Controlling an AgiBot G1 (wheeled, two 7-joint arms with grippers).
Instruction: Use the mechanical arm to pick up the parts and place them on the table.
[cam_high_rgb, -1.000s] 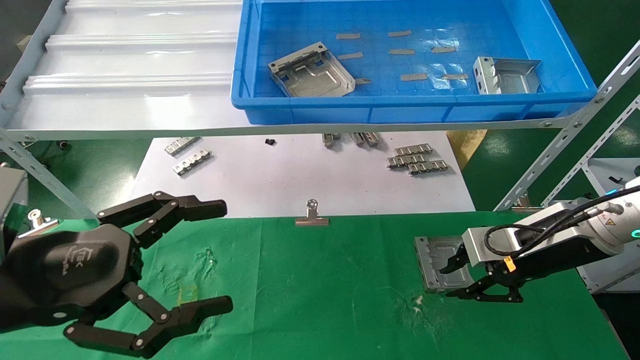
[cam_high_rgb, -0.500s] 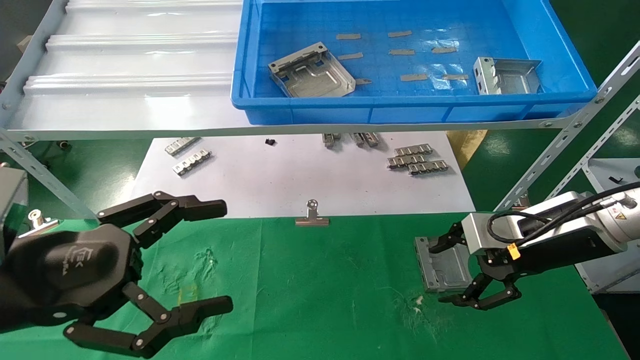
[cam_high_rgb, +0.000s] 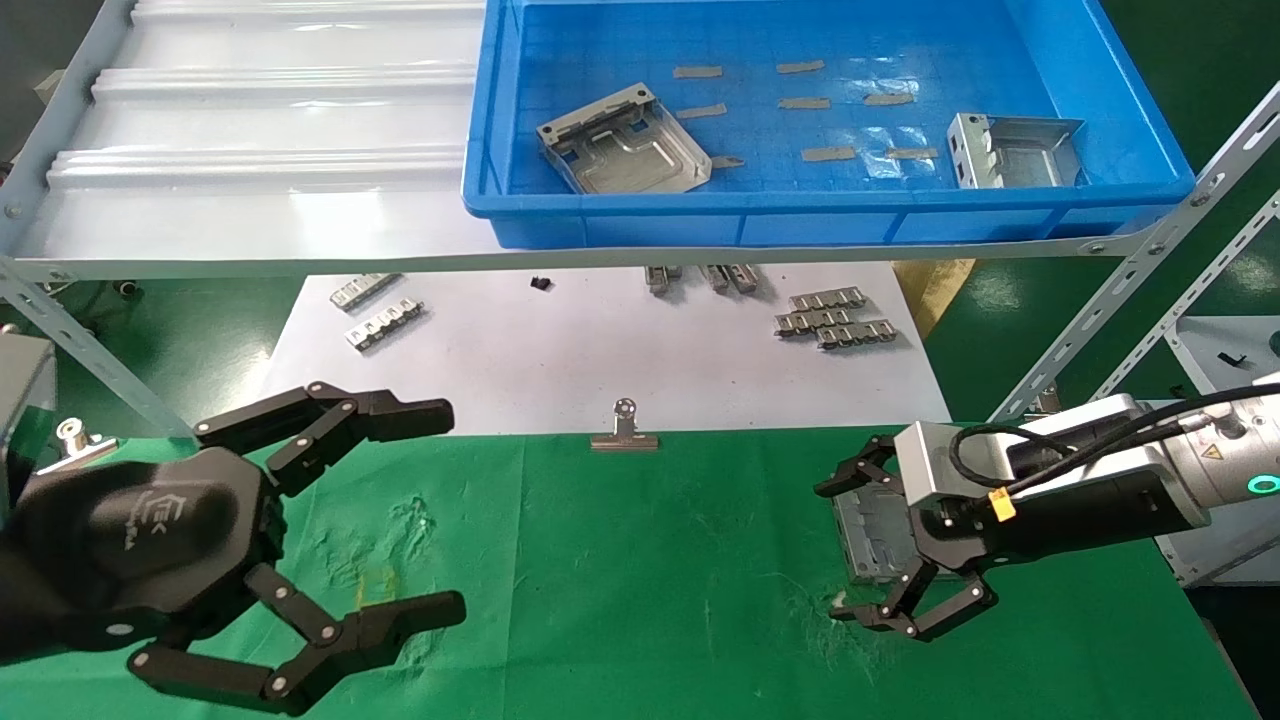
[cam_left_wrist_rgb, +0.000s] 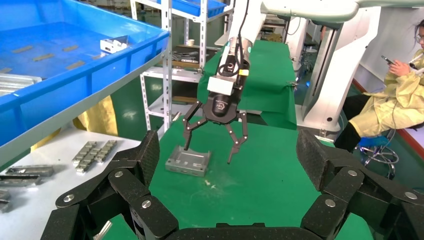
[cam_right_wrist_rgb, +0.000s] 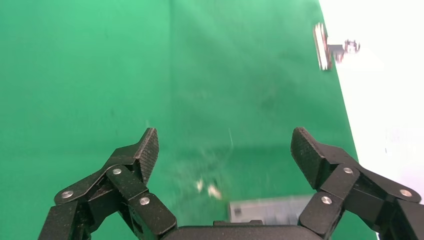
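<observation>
In the head view, one grey part (cam_high_rgb: 872, 535) lay flat on the green table (cam_high_rgb: 620, 580), near its right edge, with the right gripper (cam_high_rgb: 868, 545) of the mechanical arm poised over it, its fingers spread wide and clasping nothing. That piece looked delivered. Two more parts waited in the blue bin (cam_high_rgb: 1120, 60) on the shelf above: one (cam_high_rgb: 622, 140) toward the bin's left, the other (cam_high_rgb: 1012, 150) toward its right, so by my reckoning roughly a third of the job was done and two fetches were left. The left gripper (cam_high_rgb: 430, 510) hung high over the table's left side, fingers wide apart and empty, apparently parked. Small ridged strips (cam_high_rgb: 835, 318) sat on the white sheet (cam_high_rgb: 560, 360) beyond the table. In the left wrist view, the right gripper (cam_left_wrist_rgb: 215, 145) hung just above the placed part (cam_left_wrist_rgb: 188, 161), fingers splayed to either side and not gripping it, while the bin (cam_left_wrist_rgb: 100, 70) stood higher beside it. In the right wrist view, the two finger pads (cam_right_wrist_rgb: 148, 148) stood far apart with only green cloth (cam_right_wrist_rgb: 100, 75) between them, and an edge of the part (cam_right_wrist_rgb: 270, 209) showed close under the palm; a metal clip (cam_right_wrist_rgb: 334, 48) lay at the table's far border.
</observation>
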